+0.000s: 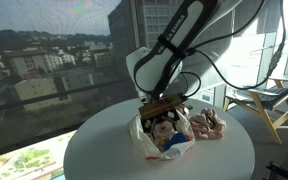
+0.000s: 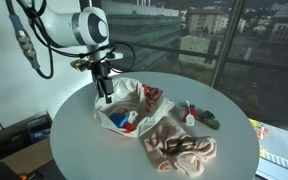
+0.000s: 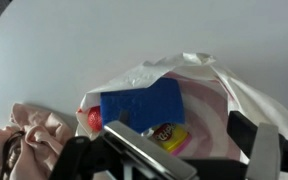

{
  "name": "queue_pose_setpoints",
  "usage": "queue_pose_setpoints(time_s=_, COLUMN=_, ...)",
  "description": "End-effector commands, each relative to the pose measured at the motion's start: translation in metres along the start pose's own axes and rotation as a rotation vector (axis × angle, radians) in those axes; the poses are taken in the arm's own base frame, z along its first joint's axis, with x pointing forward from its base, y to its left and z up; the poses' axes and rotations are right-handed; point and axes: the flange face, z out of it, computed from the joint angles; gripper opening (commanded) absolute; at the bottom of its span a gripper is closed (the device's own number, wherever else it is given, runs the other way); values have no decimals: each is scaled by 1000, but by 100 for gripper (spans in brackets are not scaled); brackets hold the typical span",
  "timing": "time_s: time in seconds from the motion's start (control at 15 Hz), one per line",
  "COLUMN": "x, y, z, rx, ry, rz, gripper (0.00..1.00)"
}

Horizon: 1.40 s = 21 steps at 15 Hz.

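Left to right in an exterior view: table (image 2: 79, 152) rim, a bare strip of top, then the white plastic bag (image 2: 136, 100) lying open, left of centre. The gripper (image 2: 106, 97) comes straight down at the bag's left side, tips at or just inside the mouth. Room to move: open air above and left of the bag. Front-right is taken by a crumpled pink cloth (image 2: 179, 150), just beside the bag. Further right is a small red-and-green item (image 2: 200, 116), just a little apart from the bag, then bare top out to the rim. Window glass (image 2: 219, 40) sits close behind the table.

Pincer, wrist view: fingers (image 3: 269, 150) spread wide at either side of the frame, nothing clamped. Between them in the bag: blue flat pack (image 3: 141, 103), red piece (image 3: 94, 120) at its left, yellow piece (image 3: 172, 137) just beside. Can't tell whether the tips touch the bag film.
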Motion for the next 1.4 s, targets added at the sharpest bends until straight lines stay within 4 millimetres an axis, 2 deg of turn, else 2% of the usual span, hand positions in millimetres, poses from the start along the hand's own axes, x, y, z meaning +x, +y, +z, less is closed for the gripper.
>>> queue_pose_setpoints(time_s=0.0, x=11, y=8, z=21, rx=22, ry=61, rz=-109, gripper=100)
queue_pose_setpoints(time_s=0.33, x=33, y=29, z=48, rx=102, ry=179, rz=-262, gripper=100)
queue_pose_setpoints(time_s=0.47, x=39, y=31, z=56, rx=143, ry=219, rz=-331, gripper=100)
queue_pose_setpoints(time_s=0.87, x=41, y=15, z=64, rx=187, ry=309, rz=-543, gripper=100)
queue_pose_setpoints(time_s=1.33, x=35, y=1, z=92, rx=205, ry=270, rz=-625, gripper=100)
